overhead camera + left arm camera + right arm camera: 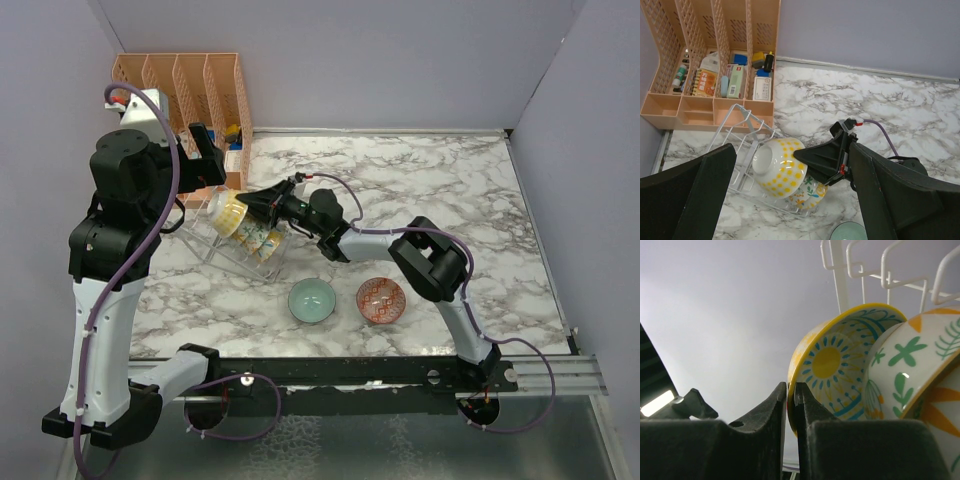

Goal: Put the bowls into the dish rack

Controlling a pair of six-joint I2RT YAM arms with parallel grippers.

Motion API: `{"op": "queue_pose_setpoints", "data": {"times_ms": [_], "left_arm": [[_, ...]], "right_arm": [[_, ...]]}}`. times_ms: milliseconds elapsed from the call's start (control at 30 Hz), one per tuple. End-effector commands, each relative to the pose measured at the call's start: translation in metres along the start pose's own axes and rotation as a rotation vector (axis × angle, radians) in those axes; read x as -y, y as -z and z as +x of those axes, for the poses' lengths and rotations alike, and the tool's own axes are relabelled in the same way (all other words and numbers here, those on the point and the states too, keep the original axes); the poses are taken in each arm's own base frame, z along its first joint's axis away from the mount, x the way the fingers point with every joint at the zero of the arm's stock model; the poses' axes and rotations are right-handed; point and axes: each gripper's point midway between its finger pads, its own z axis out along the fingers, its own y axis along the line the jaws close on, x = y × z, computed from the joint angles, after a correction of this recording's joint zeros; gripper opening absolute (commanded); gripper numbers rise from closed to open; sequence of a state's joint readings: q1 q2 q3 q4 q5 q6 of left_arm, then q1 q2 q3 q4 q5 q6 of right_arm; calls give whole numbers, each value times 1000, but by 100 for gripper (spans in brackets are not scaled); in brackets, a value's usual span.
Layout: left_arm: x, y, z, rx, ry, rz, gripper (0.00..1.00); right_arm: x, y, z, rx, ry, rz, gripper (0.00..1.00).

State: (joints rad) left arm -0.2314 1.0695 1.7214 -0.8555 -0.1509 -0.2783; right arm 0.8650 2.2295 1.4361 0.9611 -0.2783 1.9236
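The wire dish rack (222,248) stands left of centre, also seen in the left wrist view (740,125). My right gripper (262,204) is shut on the rim of the yellow-centred bowl (230,213), which stands on edge in the rack; the right wrist view shows both fingers pinching the rim (791,390) of this bowl (840,360). Two cream floral bowls (263,241) lean behind it, one with green leaves (910,355). The teal bowl (312,300) and the red-patterned bowl (381,299) sit on the table. My left gripper (210,160) hovers open above the rack (792,150).
An orange slotted organizer (180,85) with small items stands at the back left, right behind the rack. Walls close in at the back and both sides of the marble table (450,190). A metal rail (350,370) runs along the near edge.
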Motion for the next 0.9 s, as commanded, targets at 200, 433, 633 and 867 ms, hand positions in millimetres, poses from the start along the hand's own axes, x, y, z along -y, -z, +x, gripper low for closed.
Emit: {"op": "queue_pose_setpoints", "data": {"times_ms": [200,433,633,867], "left_arm": [[-5,6,0,9,-11,-24,99],[-7,6,0,11,-15,-31,99],[-7,6,-1,15,-16,-33,99],[-6,5,-1,14,-14,-29,99]], "right_arm": [[5,-3,8,-29,-2,27,21],[9,-6,8,-41,-5,44,29],[14,0,7,-18,-9,88,31],[19,6,9,-15,-13,137,32]]}}
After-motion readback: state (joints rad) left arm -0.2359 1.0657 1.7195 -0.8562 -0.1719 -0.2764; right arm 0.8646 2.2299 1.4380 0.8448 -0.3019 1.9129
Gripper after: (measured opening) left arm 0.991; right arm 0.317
